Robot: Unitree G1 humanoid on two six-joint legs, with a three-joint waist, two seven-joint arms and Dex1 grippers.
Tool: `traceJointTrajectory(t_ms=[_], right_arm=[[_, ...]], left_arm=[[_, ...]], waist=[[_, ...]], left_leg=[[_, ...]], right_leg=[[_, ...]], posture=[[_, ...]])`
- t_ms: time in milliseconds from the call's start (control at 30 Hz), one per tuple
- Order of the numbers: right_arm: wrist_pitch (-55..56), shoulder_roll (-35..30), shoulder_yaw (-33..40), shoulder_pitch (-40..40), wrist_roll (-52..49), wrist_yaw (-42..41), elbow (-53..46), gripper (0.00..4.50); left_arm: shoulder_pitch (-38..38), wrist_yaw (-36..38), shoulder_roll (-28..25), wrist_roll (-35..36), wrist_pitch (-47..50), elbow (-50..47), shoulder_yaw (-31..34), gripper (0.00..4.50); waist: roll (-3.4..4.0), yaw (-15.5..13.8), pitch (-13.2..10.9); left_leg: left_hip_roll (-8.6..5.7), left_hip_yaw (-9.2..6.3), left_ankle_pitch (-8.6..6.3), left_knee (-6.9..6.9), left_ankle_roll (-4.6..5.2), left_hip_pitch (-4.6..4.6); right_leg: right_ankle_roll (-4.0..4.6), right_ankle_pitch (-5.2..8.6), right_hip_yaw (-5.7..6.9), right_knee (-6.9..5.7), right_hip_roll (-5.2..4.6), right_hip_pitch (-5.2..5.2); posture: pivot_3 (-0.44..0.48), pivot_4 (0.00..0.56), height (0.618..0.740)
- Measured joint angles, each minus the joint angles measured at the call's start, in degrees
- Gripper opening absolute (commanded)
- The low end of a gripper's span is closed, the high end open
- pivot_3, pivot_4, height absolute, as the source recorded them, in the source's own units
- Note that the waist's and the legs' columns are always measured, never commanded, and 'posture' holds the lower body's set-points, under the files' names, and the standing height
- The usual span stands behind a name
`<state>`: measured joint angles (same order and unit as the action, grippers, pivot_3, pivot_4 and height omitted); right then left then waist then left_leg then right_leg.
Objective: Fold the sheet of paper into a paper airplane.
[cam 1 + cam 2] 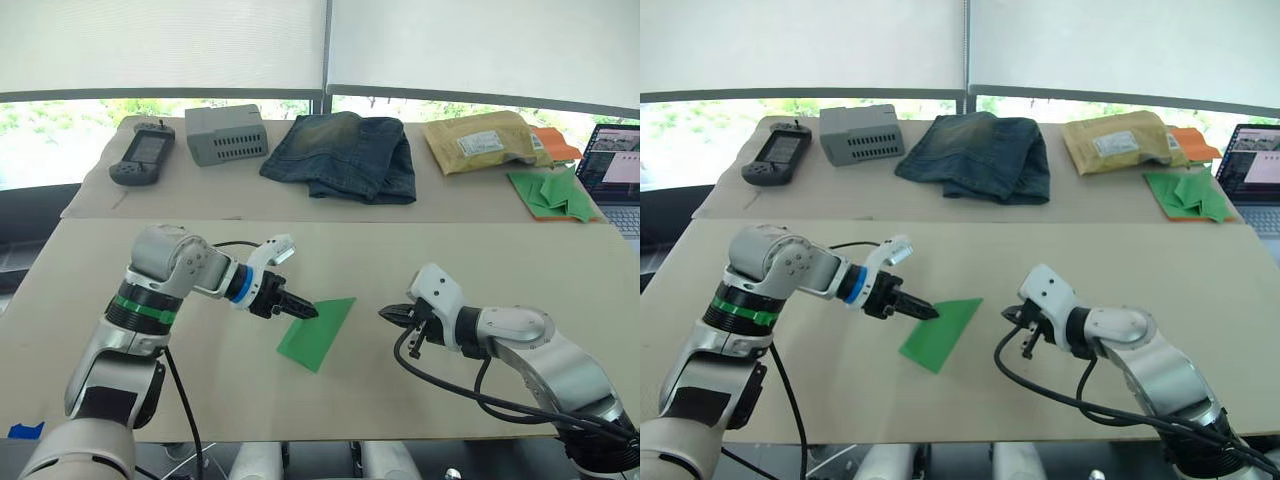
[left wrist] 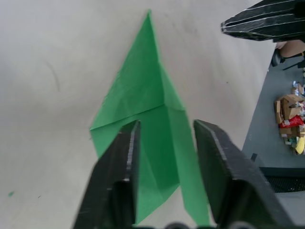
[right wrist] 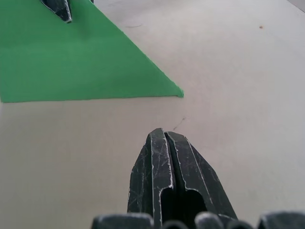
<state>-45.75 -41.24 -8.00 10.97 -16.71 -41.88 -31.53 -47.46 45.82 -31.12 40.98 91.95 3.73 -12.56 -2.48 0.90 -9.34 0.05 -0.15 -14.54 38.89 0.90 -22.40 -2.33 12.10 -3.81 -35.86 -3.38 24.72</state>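
Observation:
The sheet of paper (image 1: 320,332) lies flat on the near table, bright green and folded to a pointed wedge with creased flaps (image 2: 143,95). My left gripper (image 1: 306,311) is over the paper's left end, open, its two fingers (image 2: 119,162) spread above the folded layers with nothing pinched between them. My right gripper (image 1: 386,314) is shut and empty, low over the bare table a short way right of the paper's pointed corner (image 3: 171,90). In the right wrist view its fingertips (image 3: 157,138) point at the paper. No finished paper airplane is in view.
On the far table lie a black handheld console (image 1: 143,157), a grey box (image 1: 227,134), folded jeans (image 1: 345,155), a yellow padded envelope (image 1: 480,140), a pile of green and orange papers (image 1: 550,192) and a laptop (image 1: 615,165). Blue tape (image 1: 25,430) marks the front left edge.

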Motion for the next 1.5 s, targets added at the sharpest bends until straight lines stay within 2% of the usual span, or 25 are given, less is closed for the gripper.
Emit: traceJointTrajectory(t_ms=[67, 267, 367, 567, 767, 867, 1000, 1100, 1233, 1333, 1400, 1467, 1500], right_arm=[[0.0, 0.0, 0.0, 0.0, -0.1, 0.2, 0.0, 0.00], [0.0, -0.6, 0.1, 0.1, -0.3, 0.2, 0.0, 0.00], [0.0, -1.2, 0.5, 1.5, -0.3, -0.3, 0.6, 0.00], [0.1, -1.5, 0.6, 2.9, -0.3, -1.4, 1.7, 0.00], [0.6, -1.4, 0.2, 5.8, -0.1, -1.8, 3.9, 0.00], [1.1, -1.3, -0.1, 6.5, 0.4, -1.5, 4.7, 0.00], [1.8, -1.4, -0.2, 6.5, 2.1, -0.7, 6.3, 0.00], [1.9, -1.4, -0.2, 6.6, 2.5, -0.4, 6.4, 0.00], [1.9, -1.4, -0.2, 6.7, 2.6, -0.3, 6.4, 0.00], [1.9, -1.4, -0.2, 6.7, 2.7, -0.3, 6.4, 0.00], [1.9, -1.4, -0.2, 6.7, 2.7, -0.3, 6.2, 0.00], [1.9, -0.7, -0.1, 6.7, 2.3, -0.2, 5.5, 0.00], [1.9, 0.2, -0.1, 6.7, 2.0, 0.1, 4.5, 0.00]], left_arm=[[0.0, -0.7, 0.8, 0.1, 0.3, 1.4, 0.7, 0.04], [0.1, -7.2, 2.9, 4.5, 0.4, 6.8, 6.0, 0.04], [0.4, -15.2, 6.4, 9.5, 0.4, 11.3, 13.4, 0.04], [2.4, -38.9, 16.6, 18.7, 0.4, 16.0, 30.2, 0.04], [5.4, -66.0, 32.1, 25.9, 0.4, 12.4, 48.4, 0.04], [5.4, -76.1, 37.3, 31.0, 0.2, 10.3, 53.0, 0.04], [5.8, -87.8, 37.6, 39.5, -2.9, 8.0, 54.0, 0.04], [8.7, -94.3, 37.4, 47.1, -5.2, 7.4, 49.5, 0.78], [12.4, -99.2, 33.9, 56.7, -8.8, 7.5, 41.5, 2.15], [12.5, -100.2, 25.6, 66.1, -12.6, 7.5, 35.1, 3.18], [12.5, -98.4, 20.5, 69.2, -13.4, 7.8, 33.1, 3.86], [12.4, -92.9, 14.6, 70.2, -12.3, 9.2, 31.1, 4.48], [12.3, -89.6, 11.0, 70.4, -11.3, 10.0, 30.3, 4.48]], waist=[[0.00, 0.0, 0.0], [0.00, 0.1, 0.0], [-0.01, 0.0, 0.0], [-0.02, -0.2, 0.0], [-0.05, -0.3, 0.0], [-0.06, -0.4, 0.0], [-0.07, -0.3, 0.0], [-0.06, -0.4, 0.0], [-0.07, -0.5, 0.0], [-0.06, -0.3, 0.0], [-0.05, -0.1, 0.0], [-0.05, -0.1, 0.0], [-0.05, 0.1, 0.0]], left_leg=[[0.00, -0.01, 0.00, 0.00, 0.00, 0.00], [0.01, -0.16, 0.00, 0.01, 0.00, 0.02], [-0.01, -0.23, 0.00, 0.07, 0.00, 0.01], [-0.03, -0.29, 0.00, 0.08, 0.00, 0.00], [-0.13, -0.32, 0.02, 0.08, -0.06, -0.01], [-0.20, -0.31, 0.03, 0.08, -0.08, 0.00], [-0.24, -0.28, 0.06, 0.08, -0.14, 0.05], [-0.26, -0.30, 0.07, 0.08, -0.15, 0.07], [-0.28, -0.31, 0.09, 0.08, -0.19, 0.08], [-0.25, -0.34, 0.16, 0.07, -0.30, 0.16], [-0.21, -0.38, 0.22, 0.06, -0.38, 0.19], [-0.20, -0.33, 0.24, 0.04, -0.40, 0.23], [-0.19, -0.25, 0.25, 0.02, -0.41, 0.24]], right_leg=[[0.00, 0.00, 0.00, -0.01, 0.00, 0.00], [0.02, -0.02, -0.02, -0.03, -0.01, 0.00], [0.09, -0.13, -0.03, -0.04, -0.05, -0.01], [0.25, -0.32, -0.05, -0.06, -0.17, -0.02], [0.17, -0.41, -0.09, -0.04, -0.32, -0.02], [0.14, -0.42, -0.08, -0.03, -0.38, -0.06], [0.14, -0.43, -0.12, -0.04, -0.33, -0.07], [0.14, -0.43, -0.12, -0.03, -0.34, -0.12], [0.15, -0.45, -0.12, -0.04, -0.36, -0.13], [0.23, -0.49, -0.11, -0.09, -0.22, -0.15], [0.30, -0.53, -0.11, -0.08, -0.11, -0.15], [0.32, -0.51, -0.06, -0.08, -0.03, -0.20], [0.36, -0.47, -0.03, -0.09, 0.00, -0.20]], posture=[[0.000, 0.150, 0.728], [0.000, 0.150, 0.728], [0.000, 0.150, 0.728], [0.000, 0.150, 0.728], [0.000, 0.150, 0.728], [0.000, 0.150, 0.728], [0.000, 0.150, 0.728], [0.000, 0.150, 0.728], [0.000, 0.150, 0.728], [0.000, 0.150, 0.728], [0.000, 0.150, 0.728], [0.000, 0.150, 0.728], [0.000, 0.150, 0.728]])
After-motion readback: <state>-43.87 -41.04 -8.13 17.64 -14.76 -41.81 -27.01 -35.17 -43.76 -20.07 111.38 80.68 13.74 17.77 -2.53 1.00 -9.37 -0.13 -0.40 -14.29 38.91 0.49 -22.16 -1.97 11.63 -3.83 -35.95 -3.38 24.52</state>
